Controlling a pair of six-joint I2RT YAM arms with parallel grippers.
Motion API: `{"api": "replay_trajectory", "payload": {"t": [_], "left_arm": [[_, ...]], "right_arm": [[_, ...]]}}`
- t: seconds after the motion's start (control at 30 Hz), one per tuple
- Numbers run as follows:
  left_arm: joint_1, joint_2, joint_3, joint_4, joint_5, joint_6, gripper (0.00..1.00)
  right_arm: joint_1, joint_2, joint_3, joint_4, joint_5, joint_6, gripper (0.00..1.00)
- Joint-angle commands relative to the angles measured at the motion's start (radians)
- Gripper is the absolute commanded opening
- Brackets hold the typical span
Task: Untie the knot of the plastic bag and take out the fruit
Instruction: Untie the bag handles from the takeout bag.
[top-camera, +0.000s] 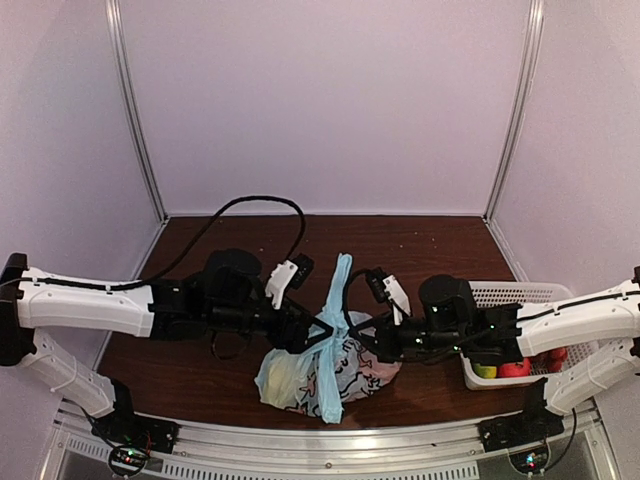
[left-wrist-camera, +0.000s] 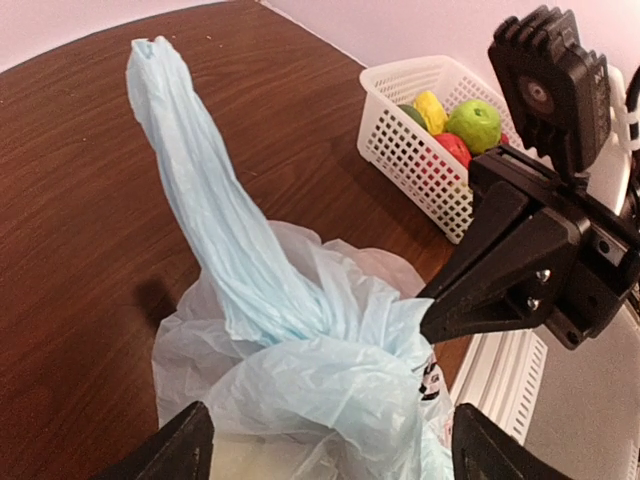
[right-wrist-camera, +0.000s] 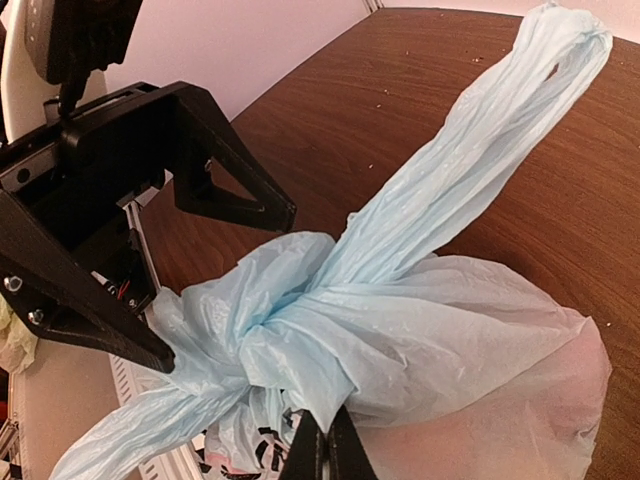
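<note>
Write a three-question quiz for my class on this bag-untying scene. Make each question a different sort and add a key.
1. True or false: the knot of the plastic bag is already undone.
2. Multiple choice: which one is open, with a finger on either side of the knot? A, left gripper; B, right gripper.
3. Short answer: the white basket stands on which arm's side?
Key: 1 false; 2 A; 3 right.
</note>
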Motion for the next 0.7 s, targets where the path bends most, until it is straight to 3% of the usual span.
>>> {"api": "replay_trajectory", "payload": {"t": [0.0, 0.17, 0.27, 0.33, 0.5, 0.67], "left_arm": [[0.007, -0.043, 0.041, -0.057, -0.049, 0.046, 0.86], [0.008, -0.040, 0.059, -0.067, -0.048, 0.031, 0.82], [0.008, -0.034, 0.061, -0.078, -0.060, 0.014, 0.61], [0.007, -0.032, 0.060, -0.083, -0.061, 0.006, 0.54], [0.008, -0.020, 0.051, -0.068, -0.026, -0.003, 0.49], [0.008, 0.000, 0.051, -0.036, 0.019, -0.008, 0.59]], "right_arm": [[-0.005, -0.009, 0.001, 0.019, -0.001, 0.010, 0.00], [-0.006, 0.006, 0.012, 0.020, 0.003, 0.014, 0.00], [-0.005, 0.010, 0.019, 0.020, 0.007, 0.018, 0.00], [-0.006, 0.012, 0.023, 0.019, 0.011, 0.020, 0.00], [-0.006, 0.016, 0.031, 0.017, 0.015, 0.018, 0.00], [-0.005, 0.018, 0.030, 0.018, 0.023, 0.018, 0.00]]}}
